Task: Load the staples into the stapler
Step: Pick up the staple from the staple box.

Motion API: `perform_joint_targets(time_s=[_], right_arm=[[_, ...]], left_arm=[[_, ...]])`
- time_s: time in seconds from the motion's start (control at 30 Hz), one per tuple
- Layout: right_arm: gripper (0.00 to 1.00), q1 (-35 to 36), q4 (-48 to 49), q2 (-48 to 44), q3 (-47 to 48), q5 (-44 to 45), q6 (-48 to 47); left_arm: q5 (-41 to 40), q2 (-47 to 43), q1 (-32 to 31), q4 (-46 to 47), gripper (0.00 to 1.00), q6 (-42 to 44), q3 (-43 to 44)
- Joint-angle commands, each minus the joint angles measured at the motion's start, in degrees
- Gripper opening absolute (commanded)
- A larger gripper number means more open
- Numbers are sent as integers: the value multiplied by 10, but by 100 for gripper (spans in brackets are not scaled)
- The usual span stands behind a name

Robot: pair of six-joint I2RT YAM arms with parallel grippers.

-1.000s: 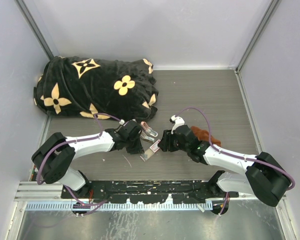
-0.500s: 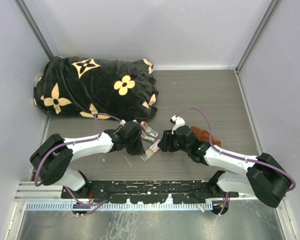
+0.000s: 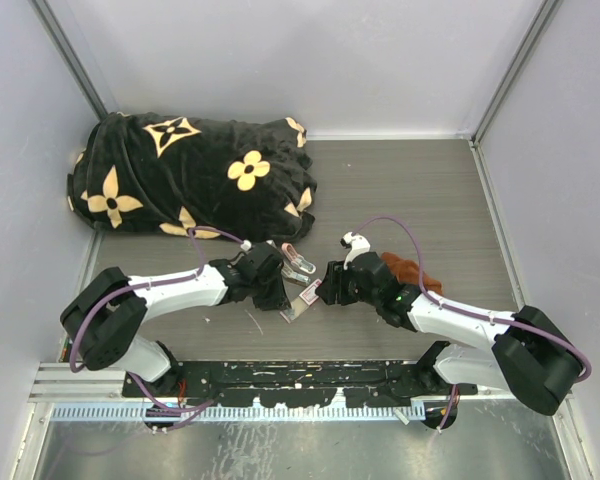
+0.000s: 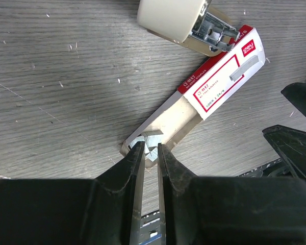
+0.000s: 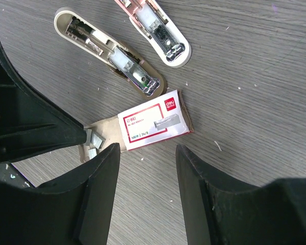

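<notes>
Robot lab cell, grey walls (image 3: 280, 60), mounting rail (image 3: 70, 380)

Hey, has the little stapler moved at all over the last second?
No. In the top view the stapler lies at the same spot and angle as before, just off the near edge of the black flowered blanket.
</notes>
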Motion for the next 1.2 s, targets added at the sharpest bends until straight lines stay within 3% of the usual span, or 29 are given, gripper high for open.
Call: perform_joint_targets(time_s=[0.0,0.57,1.03,1.17], right_arm=[[54,-1,26,-10,2,0,8],[54,-1,27,-6,0,0,7],[54,-1,26,-7,4,1,3],[54,-1,25,-7,3,1,2]], left_arm=[[6,6,-2,2,17,-4,16],[6,25,-2,0,17,0,22],[10,29,-2,4,1,2,26],[12,20,-2,8,0,2,24]])
